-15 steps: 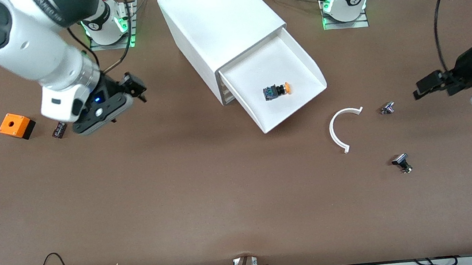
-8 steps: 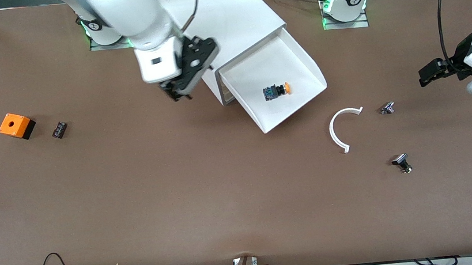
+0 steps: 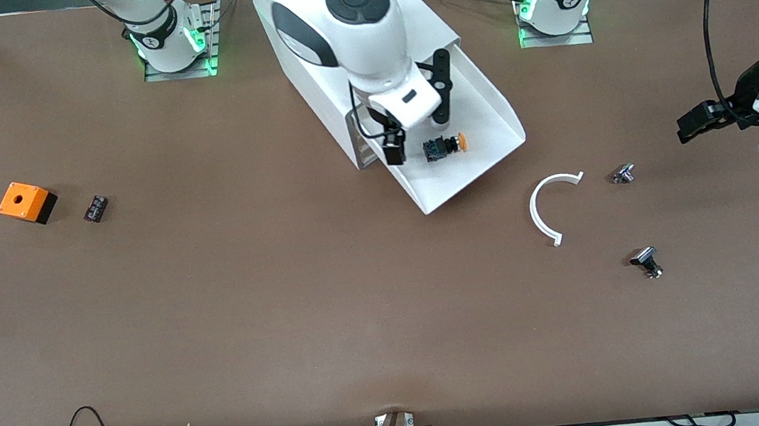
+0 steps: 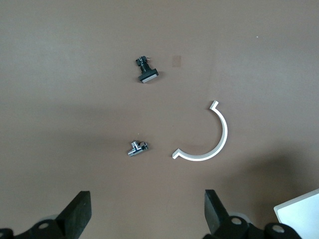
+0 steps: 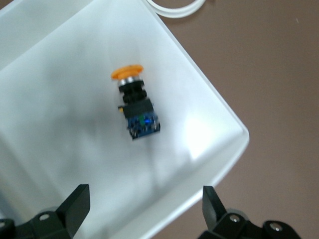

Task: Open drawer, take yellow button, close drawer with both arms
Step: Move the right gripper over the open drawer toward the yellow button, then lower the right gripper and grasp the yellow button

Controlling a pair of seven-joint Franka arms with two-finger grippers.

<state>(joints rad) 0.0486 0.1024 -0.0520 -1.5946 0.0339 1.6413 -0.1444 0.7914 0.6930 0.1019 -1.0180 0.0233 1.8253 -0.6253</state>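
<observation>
A big brown table fills the room, with black wires hanging along its near edge.

Closest to the front camera is a little silver-black part. A bit farther sit a white curved strip and a second small metal part. At the right arm's end of the table are an orange cube with a hole and a tiny dark part.

Farther still is the drawer, pulled out of the white cabinet. So the opening part looks done. The button lies on its side in the drawer, orange cap pointing toward the left arm's end.

A second ago the right gripper was up over the orange cube's end of the table. Now it has swung across and hangs right over the drawer, above the button. Its fingers are spread wide with nothing in them. I think picking up the button comes next.

The left gripper waits over the table near the metal parts, its fingers spread apart and holding nothing.
</observation>
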